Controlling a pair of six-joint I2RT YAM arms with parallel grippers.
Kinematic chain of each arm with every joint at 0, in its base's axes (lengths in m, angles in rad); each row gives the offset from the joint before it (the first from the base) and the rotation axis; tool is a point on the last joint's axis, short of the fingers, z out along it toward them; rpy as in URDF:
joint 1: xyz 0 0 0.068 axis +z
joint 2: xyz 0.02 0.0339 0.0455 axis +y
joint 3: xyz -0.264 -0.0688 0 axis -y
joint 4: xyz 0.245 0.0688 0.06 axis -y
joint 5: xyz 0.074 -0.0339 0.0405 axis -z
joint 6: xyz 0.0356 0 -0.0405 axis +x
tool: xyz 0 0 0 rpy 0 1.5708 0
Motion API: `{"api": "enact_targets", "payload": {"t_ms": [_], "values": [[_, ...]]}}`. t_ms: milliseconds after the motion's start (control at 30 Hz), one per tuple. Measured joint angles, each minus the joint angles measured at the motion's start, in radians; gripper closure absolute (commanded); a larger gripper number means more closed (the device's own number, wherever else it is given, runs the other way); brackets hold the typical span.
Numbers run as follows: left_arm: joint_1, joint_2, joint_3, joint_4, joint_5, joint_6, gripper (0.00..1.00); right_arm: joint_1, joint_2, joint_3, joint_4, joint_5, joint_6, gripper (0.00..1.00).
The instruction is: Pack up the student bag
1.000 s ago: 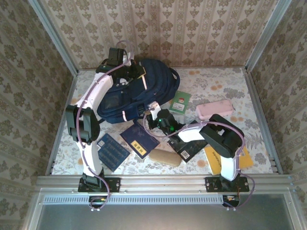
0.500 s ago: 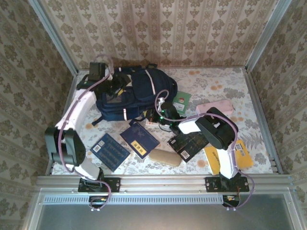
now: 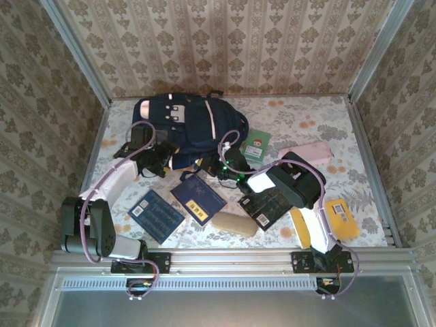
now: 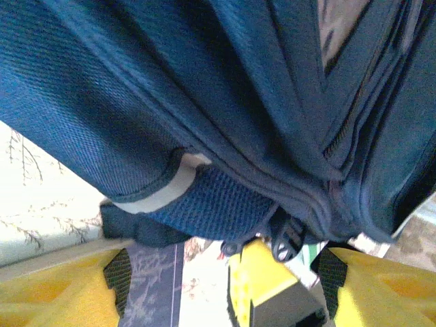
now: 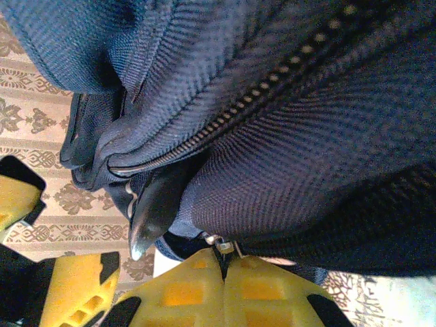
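The student bag (image 3: 187, 122) is a navy backpack with pale stripes, lying at the back of the table. My left gripper (image 3: 162, 163) sits at its near left edge. In the left wrist view that gripper (image 4: 221, 279) is open, with the bag's fabric (image 4: 225, 136) just above its fingers (image 4: 119, 272) and nothing between them. My right gripper (image 3: 216, 163) is at the bag's near edge. Up close the right gripper (image 5: 226, 262) is shut on a small metal zipper pull (image 5: 225, 242) of the bag (image 5: 286, 122).
In front of the bag lie a blue patterned book (image 3: 158, 214), a navy book (image 3: 197, 197), a tan case (image 3: 235, 223) and a black book (image 3: 269, 204). A green booklet (image 3: 257, 145) and a pink pouch (image 3: 306, 151) lie to the right, and a yellow item (image 3: 337, 218) at the near right.
My left gripper let go of the bag's top, opened and came down to its near left edge. The bag settled flat toward the back. My right gripper stayed shut and shifted slightly.
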Motion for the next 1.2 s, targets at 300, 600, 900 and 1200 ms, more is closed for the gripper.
{"api": "enact_targets", "payload": {"t_ms": [300, 600, 900, 1200], "values": [[0.005, 0.027, -0.054, 0.224, -0.101, -0.135, 0.37, 0.013, 0.013, 0.000, 0.034, 0.003, 0.002, 1.00], [0.026, 0.132, -0.042, 0.309, -0.121, -0.172, 0.74, 0.021, 0.013, 0.000, 0.031, 0.003, -0.020, 1.00], [0.053, 0.147, -0.026, 0.329, -0.107, -0.166, 1.00, 0.020, 0.005, 0.000, -0.029, 0.023, -0.088, 1.00], [0.071, 0.146, -0.011, 0.315, -0.086, -0.140, 1.00, -0.007, -0.056, -0.025, -0.109, 0.037, -0.188, 1.00]]}}
